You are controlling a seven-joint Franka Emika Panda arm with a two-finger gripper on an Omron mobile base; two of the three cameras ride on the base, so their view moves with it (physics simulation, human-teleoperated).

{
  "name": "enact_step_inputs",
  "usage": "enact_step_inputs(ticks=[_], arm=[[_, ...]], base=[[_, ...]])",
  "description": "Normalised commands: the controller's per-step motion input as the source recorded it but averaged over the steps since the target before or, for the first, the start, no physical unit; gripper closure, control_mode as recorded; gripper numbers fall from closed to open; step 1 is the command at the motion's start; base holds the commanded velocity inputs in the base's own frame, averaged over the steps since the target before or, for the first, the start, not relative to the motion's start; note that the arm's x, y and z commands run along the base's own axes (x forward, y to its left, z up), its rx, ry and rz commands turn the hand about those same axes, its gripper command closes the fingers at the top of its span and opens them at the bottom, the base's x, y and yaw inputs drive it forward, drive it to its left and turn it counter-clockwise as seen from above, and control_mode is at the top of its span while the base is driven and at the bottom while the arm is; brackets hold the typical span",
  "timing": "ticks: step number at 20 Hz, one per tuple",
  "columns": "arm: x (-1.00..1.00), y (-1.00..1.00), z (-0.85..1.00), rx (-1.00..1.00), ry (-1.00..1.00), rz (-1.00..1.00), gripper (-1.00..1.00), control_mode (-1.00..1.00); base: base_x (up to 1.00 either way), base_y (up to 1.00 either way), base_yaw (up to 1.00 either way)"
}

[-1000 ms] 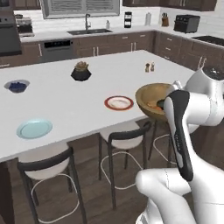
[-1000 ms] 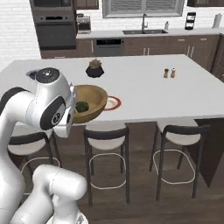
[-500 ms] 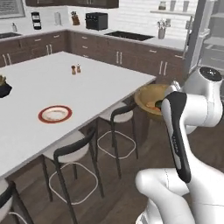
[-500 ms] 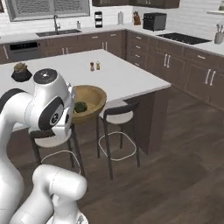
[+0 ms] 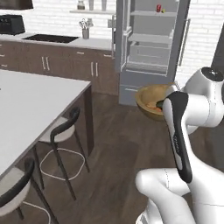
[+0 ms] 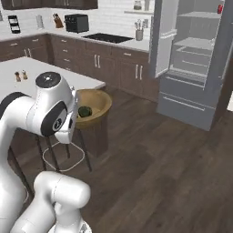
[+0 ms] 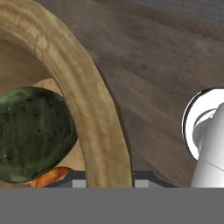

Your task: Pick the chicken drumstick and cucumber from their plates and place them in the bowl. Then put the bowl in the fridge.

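Note:
The tan wooden bowl [image 5: 148,101] [image 6: 100,105] hangs in the air in front of my arm, over the wood floor. My gripper [image 7: 109,178] is shut on the bowl's rim [image 7: 89,103]. Inside the bowl lies the dark green cucumber [image 7: 30,133] [image 6: 84,111], with the orange-brown drumstick [image 7: 51,176] [image 5: 152,105] beside it. The grey fridge [image 5: 154,43] [image 6: 196,59] stands ahead with its door [image 6: 162,41] swung open, showing pale shelves and drawers. Both plates are out of view.
The white island counter [image 5: 30,105] [image 6: 18,70] lies to the left with dark stools [image 5: 64,129] along its edge and two shakers [image 6: 20,76] on top. Dark cabinets and a cooktop counter [image 6: 107,38] run along the back wall. Open wood floor [image 6: 159,159] lies before the fridge.
The whole picture has swung: the base has turned from the island toward the fridge, which now stands ahead. The bowl stays held in the gripper with both foods inside.

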Motion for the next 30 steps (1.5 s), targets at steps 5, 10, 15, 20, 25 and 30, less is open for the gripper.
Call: enact_step_inputs(ticks=[5, 10, 15, 20, 25, 30], arm=[[0.00, 0.00, 0.00, 0.00, 0.00, 0.00, 1.00, 1.00], [0.00, 0.00, 0.00, 0.00, 0.00, 0.00, 1.00, 1.00], [0.00, 0.00, 0.00, 0.00, 0.00, 0.00, 1.00, 1.00], [0.00, 0.00, 0.00, 0.00, 0.00, 0.00, 1.00, 1.00], [0.00, 0.00, 0.00, 0.00, 0.00, 0.00, 1.00, 1.00], [0.00, 0.00, 0.00, 0.00, 0.00, 0.00, 1.00, 1.00]], base=[[1.00, 0.05, -0.49], [1.00, 0.13, -0.39], [1.00, 0.55, -0.41], [1.00, 0.37, -0.17], [1.00, -0.19, 0.07], [1.00, 0.01, 0.07]])
